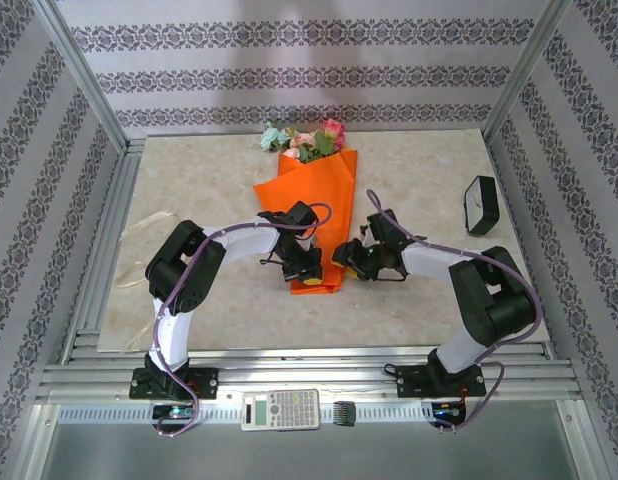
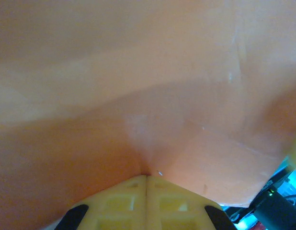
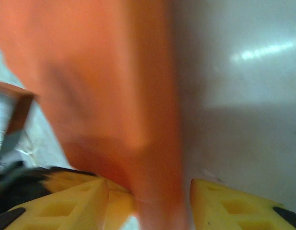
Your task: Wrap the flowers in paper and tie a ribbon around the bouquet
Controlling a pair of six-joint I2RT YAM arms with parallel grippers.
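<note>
The left pincer (image 2: 147, 178) is shut tight, pinching the orange paper (image 2: 138, 86). The right pincer (image 3: 160, 187) is half open around it.

Left arm (image 1: 239, 240), right arm (image 1: 439, 262): white links, black joints, purple cables (image 1: 459, 250); yellow gripper fingers (image 2: 119, 201).

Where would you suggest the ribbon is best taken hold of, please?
Probably mid-strip: the ribbon lies flat and loose by the left edge of the table, so come straight down from above, jaws across its narrow width.
</note>
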